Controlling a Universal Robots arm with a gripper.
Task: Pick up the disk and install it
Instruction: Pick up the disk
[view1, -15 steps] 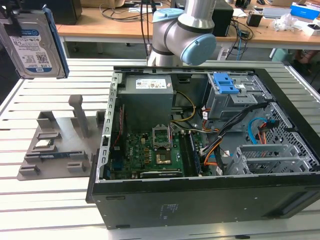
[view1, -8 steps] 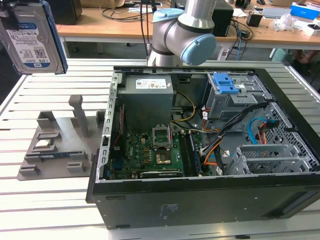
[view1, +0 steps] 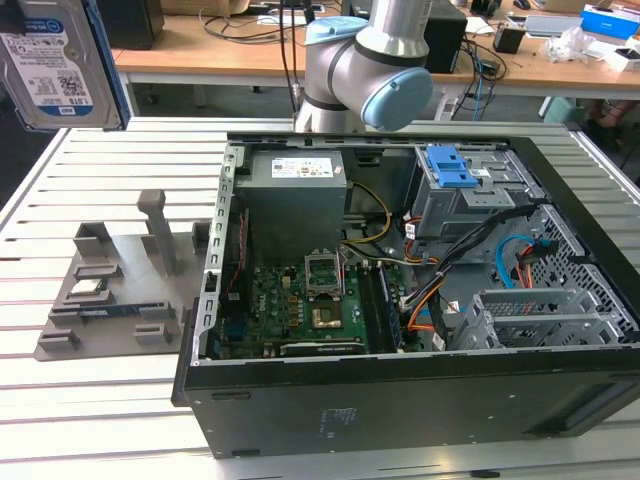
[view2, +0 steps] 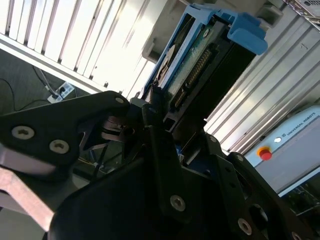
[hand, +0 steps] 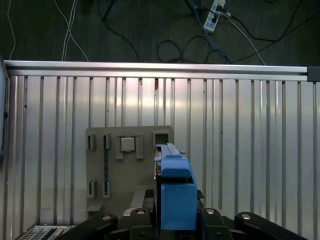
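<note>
Disk (view1: 55, 60) upright, long axis vertical, in jaws

You have disk (view1: 52, 68) aloft at exterior view's left; grey holder tray (view1: 75, 312) on table (view1: 80, 420) beside open computer case (view1: 400, 405).

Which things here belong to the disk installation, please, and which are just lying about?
Job: silver hard drive in blue plastic carrier, clamped in black gripper; open black computer case.
Lying about: grey plastic parts tray, square silver chip, white power strip.
</note>
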